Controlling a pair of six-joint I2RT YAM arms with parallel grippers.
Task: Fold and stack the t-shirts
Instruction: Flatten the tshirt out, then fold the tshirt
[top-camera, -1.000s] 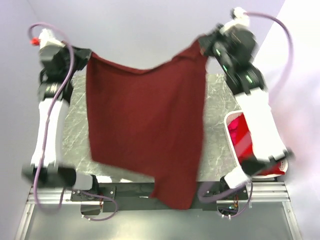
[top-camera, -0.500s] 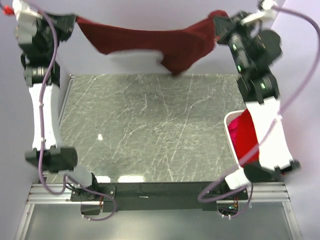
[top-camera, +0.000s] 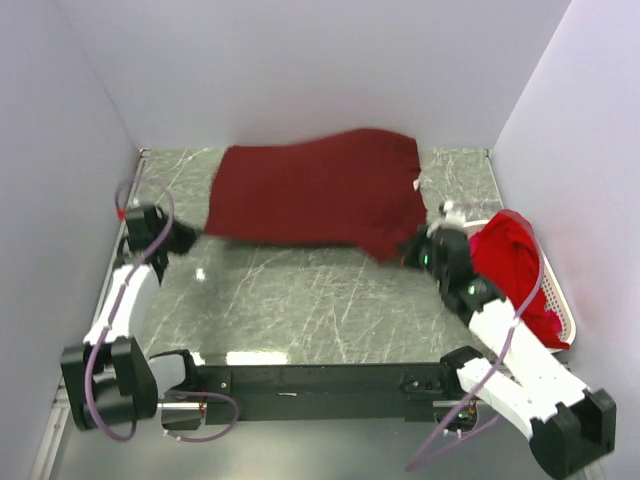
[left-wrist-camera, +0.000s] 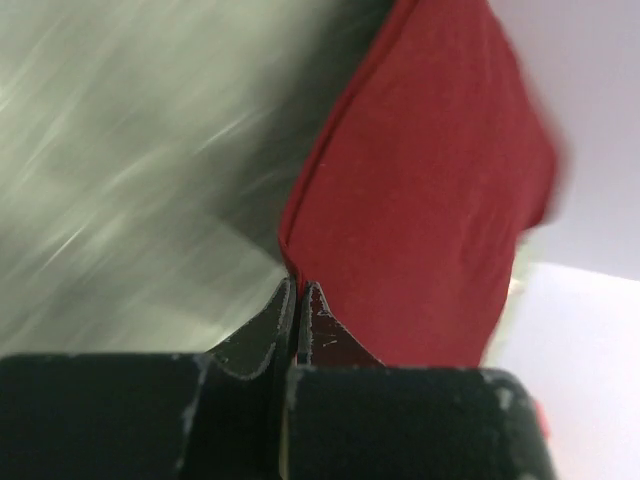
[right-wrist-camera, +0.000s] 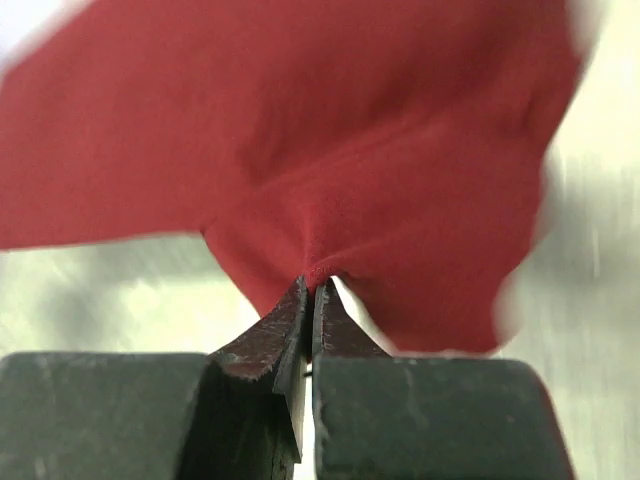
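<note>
The dark maroon t-shirt (top-camera: 315, 190) is held spread in the air over the far half of the grey marble table (top-camera: 300, 310). My left gripper (top-camera: 192, 236) sits low at the shirt's near left corner, shut on its edge. In the left wrist view the jaws of that gripper (left-wrist-camera: 297, 286) pinch the hem of the maroon cloth (left-wrist-camera: 430, 190). My right gripper (top-camera: 405, 252) is low at the near right corner. Its wrist view shows the gripper (right-wrist-camera: 312, 285) closed on a puckered bit of the cloth (right-wrist-camera: 350, 130). A bright red t-shirt (top-camera: 505, 255) lies bunched in the basket.
The white perforated basket (top-camera: 568, 318) stands at the table's right edge, just behind my right arm. White walls close in the left, far and right sides. The bare marble shows between the two arms.
Both arms have swung down from a high hold to low over the table. The maroon t-shirt, hanging in the air before, is still in the air, now lower over the far half of the table.
</note>
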